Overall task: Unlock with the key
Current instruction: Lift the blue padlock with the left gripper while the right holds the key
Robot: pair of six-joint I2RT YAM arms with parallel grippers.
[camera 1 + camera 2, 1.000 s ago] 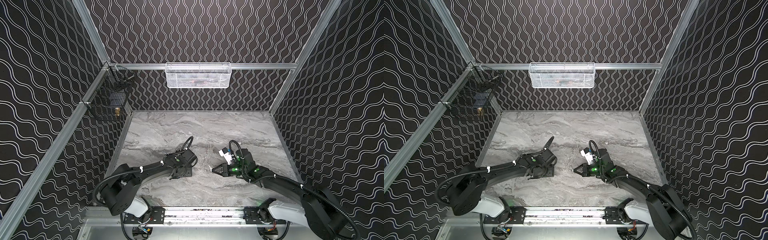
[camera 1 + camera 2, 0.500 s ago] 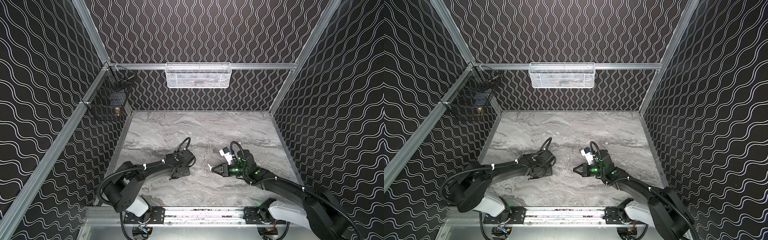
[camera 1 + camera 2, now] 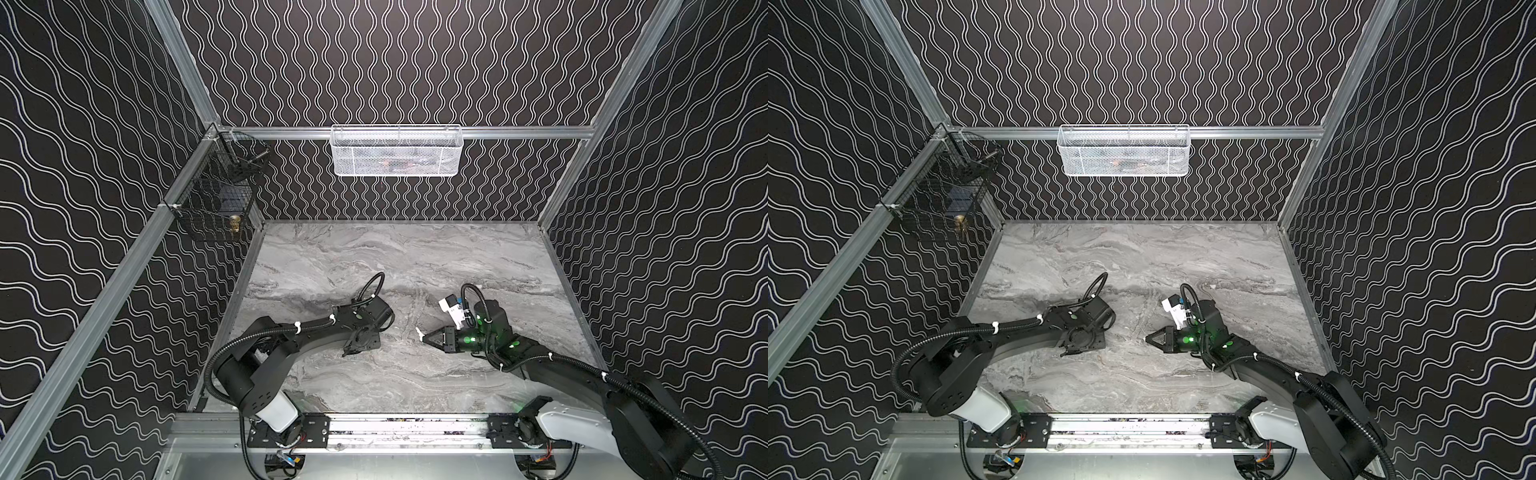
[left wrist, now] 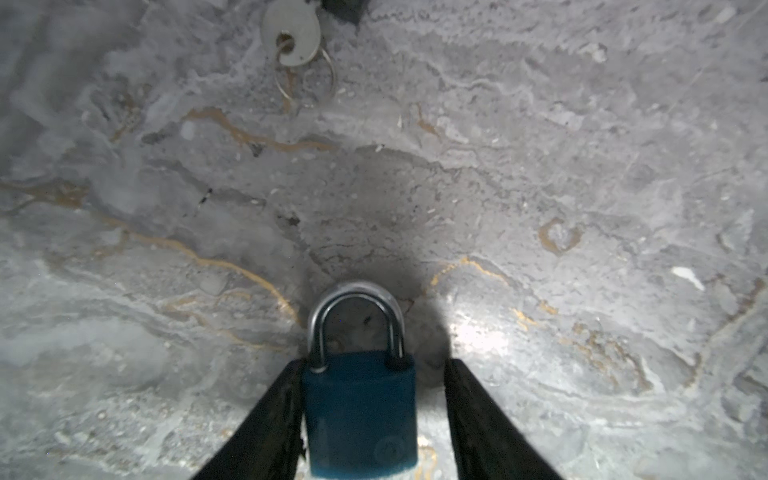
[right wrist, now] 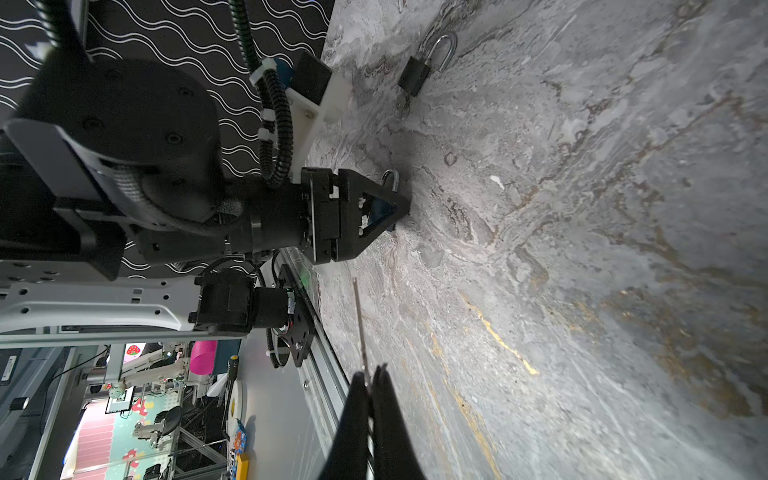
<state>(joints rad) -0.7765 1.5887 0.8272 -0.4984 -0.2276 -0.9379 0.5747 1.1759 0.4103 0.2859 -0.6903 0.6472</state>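
Note:
A blue padlock (image 4: 359,411) with a steel shackle lies on the marble table between the fingers of my left gripper (image 4: 374,365). One finger (image 4: 266,428) touches its body. The other finger (image 4: 486,424) stands off with a gap, so the gripper is open. In both top views the left gripper (image 3: 361,345) (image 3: 1081,345) points down at the table and hides the padlock. My right gripper (image 5: 370,374) (image 3: 424,337) is shut on the key (image 5: 360,324), which shows edge-on. The key's round head (image 4: 291,31) and ring face the padlock from a short way off.
A second, black padlock (image 5: 413,75) lies on the table beyond the left gripper (image 5: 395,208). A white mesh basket (image 3: 395,151) hangs on the back wall. A black wire basket (image 3: 216,203) hangs at the back left corner. The front rail (image 3: 395,426) bounds the marble table (image 3: 415,257).
The right gripper has stayed in about the same place with the key. The left gripper stays over the same spot while its arm shifts slightly.

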